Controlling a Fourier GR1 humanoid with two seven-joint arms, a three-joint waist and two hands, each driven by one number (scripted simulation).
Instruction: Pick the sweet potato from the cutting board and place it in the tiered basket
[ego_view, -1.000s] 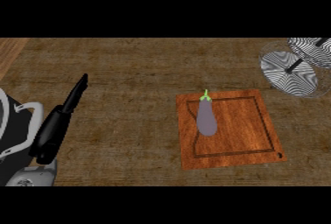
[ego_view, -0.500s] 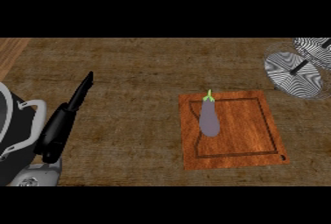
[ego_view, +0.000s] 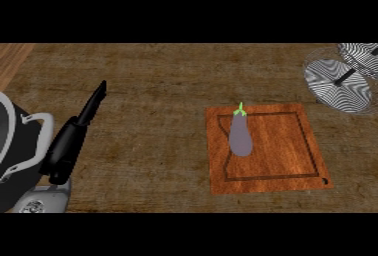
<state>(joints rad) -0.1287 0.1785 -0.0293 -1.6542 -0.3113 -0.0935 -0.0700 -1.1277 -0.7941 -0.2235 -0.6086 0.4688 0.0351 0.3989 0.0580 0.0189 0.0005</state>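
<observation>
Brown wood-grain counter (ego_view: 162, 70), seen from steeply above. A reddish-brown rectangular wooden cutting board (ego_view: 284, 150) sits right of centre, towards the counter's near edge, with a dark groove running just inside its rim.

On the board's left half lies a pale purple-grey elongated vegetable (ego_view: 241, 139) with a green stem. It looks like an eggplant, not a sweet potato. It lies lengthwise, roughly parallel to the board's left edge. The stem end points at the counter's far edge and sits right at the groove on the board's far side.

A black-and-white striped wire tiered basket (ego_view: 338, 82) stands near the counter's far right corner and is cut off by the view's right side. It is beyond the board's far right corner and apart from it. A dark post rises from the middle of the tier.

The black left hand (ego_view: 74, 140) is over the counter's left side, well apart from the board. Its fingers are straight and together, pointing towards the far edge, and it holds nothing. The grey forearm (ego_view: 48, 197) is below it at the near edge. Can't tell whether the hand touches the counter. The right hand is out of view.

A lighter wooden strip (ego_view: 11, 60) shows at the far left corner. A black-and-white rounded shape (ego_view: 15, 150) sits at the near left edge, just beside the forearm.
</observation>
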